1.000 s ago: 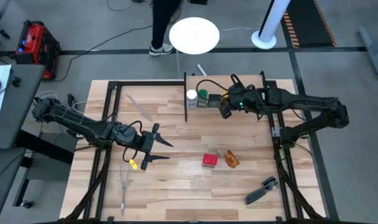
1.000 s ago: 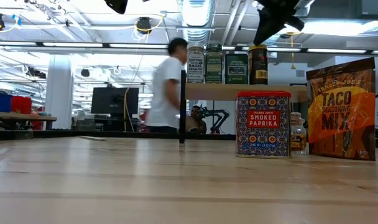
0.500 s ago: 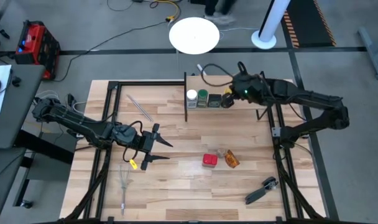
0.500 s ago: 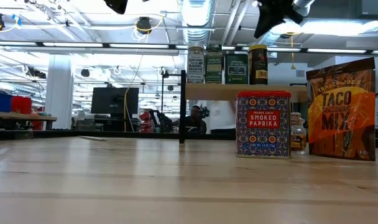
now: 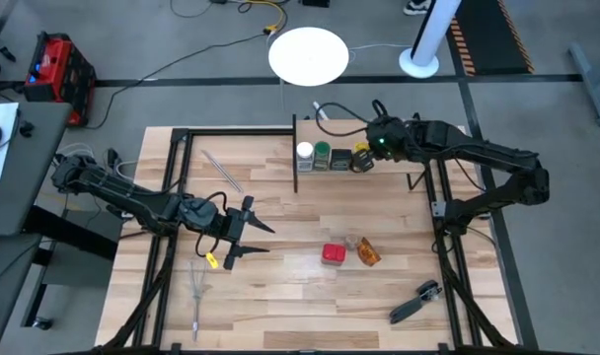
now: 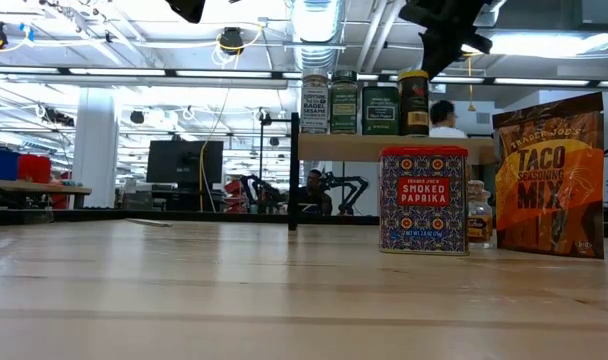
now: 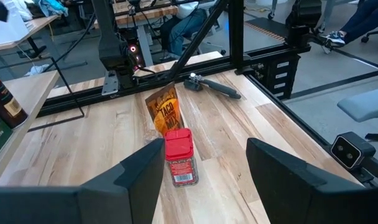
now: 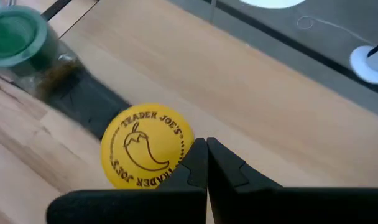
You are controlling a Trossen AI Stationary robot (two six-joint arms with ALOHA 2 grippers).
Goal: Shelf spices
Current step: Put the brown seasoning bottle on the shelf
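Atop shelf (image 6: 384,147): yellow-capped jar (image 8: 149,152), upright.

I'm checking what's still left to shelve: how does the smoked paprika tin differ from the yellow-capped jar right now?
The smoked paprika tin stands on the table; the yellow-capped jar stands on the shelf, last in a row of four. The tin is square, red and blue; the jar is round and dark under its yellow cap. The right gripper, jaws shut, hovers by the jar; a small spice jar and the taco seasoning pouch are near the tin. Both stand upright.
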